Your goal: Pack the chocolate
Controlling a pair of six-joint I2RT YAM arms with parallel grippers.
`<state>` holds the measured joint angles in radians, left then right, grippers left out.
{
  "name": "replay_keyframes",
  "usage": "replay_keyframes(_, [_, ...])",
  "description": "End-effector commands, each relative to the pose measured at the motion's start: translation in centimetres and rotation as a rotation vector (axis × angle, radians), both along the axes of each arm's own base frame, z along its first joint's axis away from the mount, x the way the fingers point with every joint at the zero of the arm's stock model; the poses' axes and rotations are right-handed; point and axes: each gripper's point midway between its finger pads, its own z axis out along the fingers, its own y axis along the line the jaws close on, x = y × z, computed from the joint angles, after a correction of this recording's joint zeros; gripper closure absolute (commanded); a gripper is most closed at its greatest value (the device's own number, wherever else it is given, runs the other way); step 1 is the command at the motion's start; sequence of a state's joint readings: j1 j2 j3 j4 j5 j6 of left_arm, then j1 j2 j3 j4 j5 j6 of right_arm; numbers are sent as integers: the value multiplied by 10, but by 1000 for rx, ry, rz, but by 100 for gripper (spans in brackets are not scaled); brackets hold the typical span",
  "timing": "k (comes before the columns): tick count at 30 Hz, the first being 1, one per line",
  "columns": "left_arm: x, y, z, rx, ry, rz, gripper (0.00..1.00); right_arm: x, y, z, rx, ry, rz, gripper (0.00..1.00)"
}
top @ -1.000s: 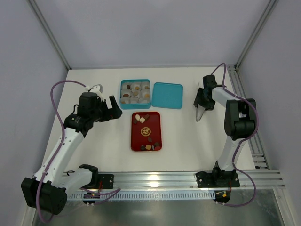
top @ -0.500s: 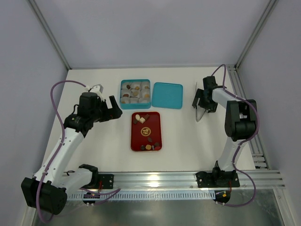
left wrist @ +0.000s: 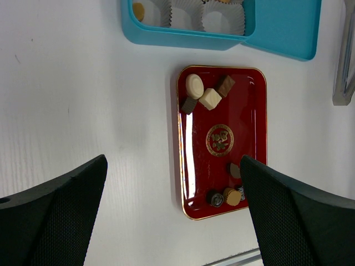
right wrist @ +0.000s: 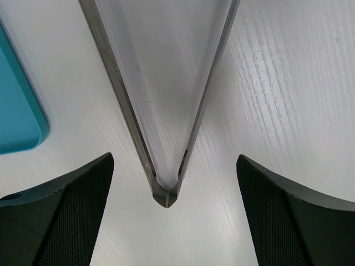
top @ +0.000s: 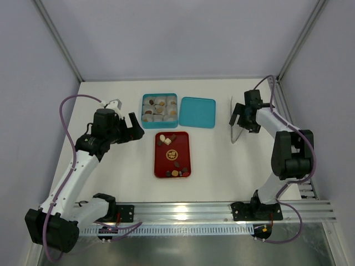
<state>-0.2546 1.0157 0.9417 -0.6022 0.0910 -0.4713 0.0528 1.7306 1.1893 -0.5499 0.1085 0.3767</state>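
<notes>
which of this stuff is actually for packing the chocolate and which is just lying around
For the job:
- chocolates on the red tray
- teal box with paper cups
- metal tongs, probably: the open right tool straddles them

Lying about for now:
- teal lid beside the box, likely needed only at the end

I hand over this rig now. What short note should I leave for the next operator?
Left hand: open, empty, above the table, left of the red rectangular tray.
Right hand: open, empty, over the metal tongs lying on the table, not gripping them.
Done: some chocolates sit in paper cups in the open teal box; the teal lid lies beside it.
Left: about eight loose chocolates on the tray; some cups are empty.
</notes>
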Motion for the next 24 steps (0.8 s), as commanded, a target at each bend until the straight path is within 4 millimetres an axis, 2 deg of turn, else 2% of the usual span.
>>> replay_keyframes(1, [4, -2, 10, -21, -41, 0, 0, -1, -1, 26, 14, -74, -18, 9])
replay_keyframes(4, [4, -1, 8, -17, -38, 3, 0, 2, 6, 45, 26, -124, -4, 9])
replay_keyframes(6, [4, 0, 8, -15, -37, 5, 0, 8, 22, 53, 26, -141, 38, 9])
replay_keyframes(7, [5, -1, 8, -14, -38, 5, 0, 20, 30, 71, 19, -177, 60, 11])
replay_keyframes(8, [5, 0, 6, -10, -33, 7, 0, 21, 44, 64, 10, -144, 96, 13])
replay_keyframes(9, [5, 0, 7, -10, -33, 7, 0, 27, 50, 67, -2, -148, 110, 14])
replay_keyframes(10, [6, 0, 6, -9, -30, 6, 0, 40, 57, 81, -1, -177, 125, 20])
replay_keyframes(11, [6, 0, 6, -8, -31, 7, 0, 47, 66, 67, 1, -143, 142, 23])
replay_keyframes(12, [6, 1, 5, -5, -30, 9, 0, 54, 68, 66, 7, -140, 147, 27])
replay_keyframes(13, [6, 0, 5, -6, -30, 7, 0, 65, 75, 71, 27, -144, 161, 35])
replay_keyframes(14, [6, 0, 6, -6, -33, 7, 0, 71, 76, 54, 24, -101, 165, 38])
replay_keyframes(15, [7, 0, 6, -9, -35, 4, 0, 76, 79, 48, 25, -89, 174, 42])
replay_keyframes(17, [8, -3, 6, -19, -34, -9, 0, 90, 82, 45, 24, -96, 183, 45])
replay_keyframes(18, [8, -8, 6, -35, -31, -26, 0, 93, 81, 26, 19, -57, 185, 48])
replay_keyframes(19, [8, -11, 7, -46, -30, -38, 0, 98, 83, 26, 22, -55, 192, 50])
replay_keyframes(21, [11, -15, 10, -62, -30, -53, 0, 103, 88, 11, 34, -32, 207, 52])
replay_keyframes(24, [13, -23, 20, -93, -47, -82, 0, 110, 93, 4, 54, -38, 213, 53])
